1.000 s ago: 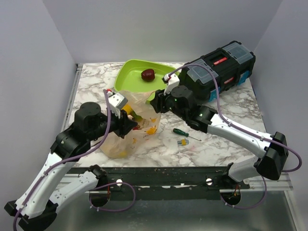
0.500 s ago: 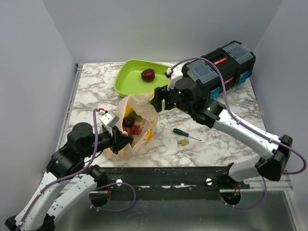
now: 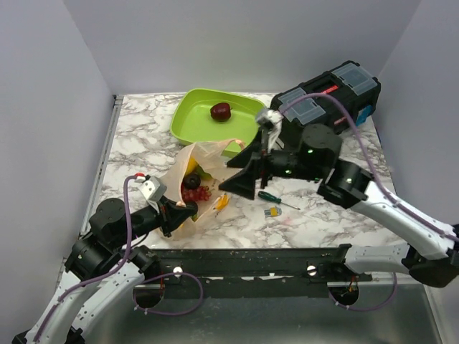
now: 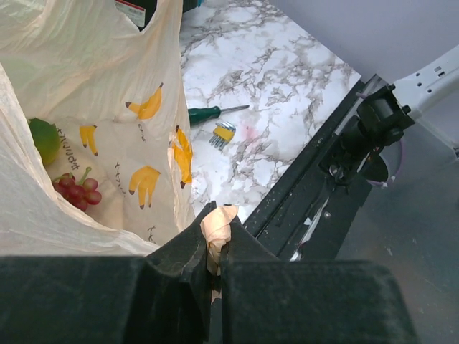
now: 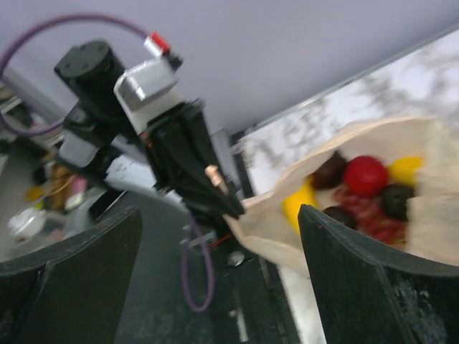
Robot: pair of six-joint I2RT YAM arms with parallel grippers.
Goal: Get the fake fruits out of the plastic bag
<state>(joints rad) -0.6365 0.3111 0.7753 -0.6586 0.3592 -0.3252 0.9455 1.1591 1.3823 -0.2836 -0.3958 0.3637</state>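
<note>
The plastic bag (image 3: 204, 161) lies on the marble table with its mouth open; it is pale orange with banana prints (image 4: 147, 107). My left gripper (image 3: 182, 211) is shut on a bunched fold of the bag's near edge (image 4: 217, 228). My right gripper (image 3: 239, 182) is wide open and empty, just right of the bag. In the right wrist view its right finger is below the bag mouth (image 5: 287, 229). Inside are a red fruit (image 5: 366, 174), yellow fruits (image 5: 405, 170), dark purple ones (image 5: 398, 199) and a grape bunch (image 4: 75, 190). One dark red fruit (image 3: 221, 111) sits in the tray.
A lime-green tray (image 3: 193, 118) stands behind the bag. A black toolbox (image 3: 337, 93) is at the back right. A green-handled screwdriver (image 3: 276, 198) and a small yellow bit holder (image 3: 272, 211) lie right of the bag. The table's near edge rail (image 4: 315, 179) runs beside my left gripper.
My left arm has drawn back toward the near edge, pulling the bag's edge with it, and the bag now lies lower. My right gripper has swung up from the bag's far side.
</note>
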